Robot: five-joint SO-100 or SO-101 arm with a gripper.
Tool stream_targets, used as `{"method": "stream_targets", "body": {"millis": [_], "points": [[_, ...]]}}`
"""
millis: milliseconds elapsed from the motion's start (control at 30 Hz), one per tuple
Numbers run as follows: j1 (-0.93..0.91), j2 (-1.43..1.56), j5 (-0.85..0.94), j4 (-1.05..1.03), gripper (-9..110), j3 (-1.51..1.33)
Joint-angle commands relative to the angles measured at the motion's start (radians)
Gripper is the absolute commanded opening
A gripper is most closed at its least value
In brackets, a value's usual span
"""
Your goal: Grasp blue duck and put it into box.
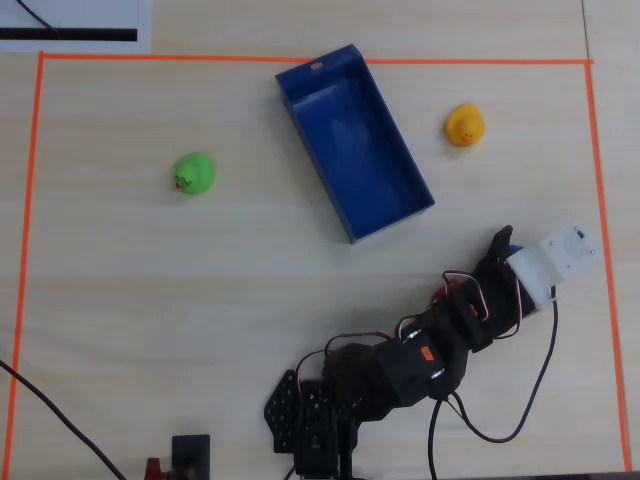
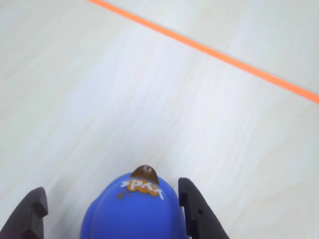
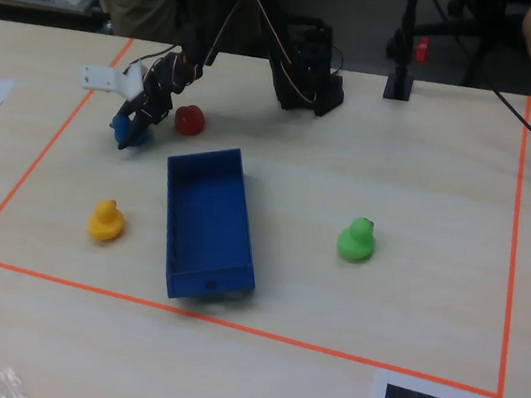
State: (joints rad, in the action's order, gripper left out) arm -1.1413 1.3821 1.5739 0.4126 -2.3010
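Spreading across every view is a pale wood-grain worktop bounded by a rectangle of orange tape. Near its middle the box, a long dark blue open tray, lies empty and at an angle, with the small hole in the short wall that points to the top of the overhead view. The black arm reaches from its base at the bottom edge of that view toward the right-hand tape line, well apart from the box. Its tool is down at the worktop with the two dark fingers spread moderately wide; the blue duck sits between them, one finger just beside or perhaps touching it and the other standing clear, so it is not clamped. In the fixed view the blue duck shows at the tool's tip, with the red duck just beside it. The green duck and the yellow duck stand on opposite sides of the box, each well apart from it.
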Motion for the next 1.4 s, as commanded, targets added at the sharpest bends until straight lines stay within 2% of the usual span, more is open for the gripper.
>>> {"method": "stream_targets", "body": {"millis": [0,133,167,233,533,733,1033,1233,1367], "points": [[-0.015,0.000,0.017,0.040,35,0.002],[-0.028,0.002,0.049,0.061,33,-0.034],[-0.029,0.003,0.058,0.067,28,-0.046],[-0.031,0.008,0.055,0.080,1,-0.066],[-0.026,0.067,0.031,-0.012,0,-0.091],[0.023,0.187,-0.101,-0.057,0,-0.072],[0.227,0.480,-0.330,-0.541,0,0.152],[0.485,0.575,-0.497,-0.848,0,0.298],[0.664,0.583,-0.578,-0.925,0,0.318]]}}
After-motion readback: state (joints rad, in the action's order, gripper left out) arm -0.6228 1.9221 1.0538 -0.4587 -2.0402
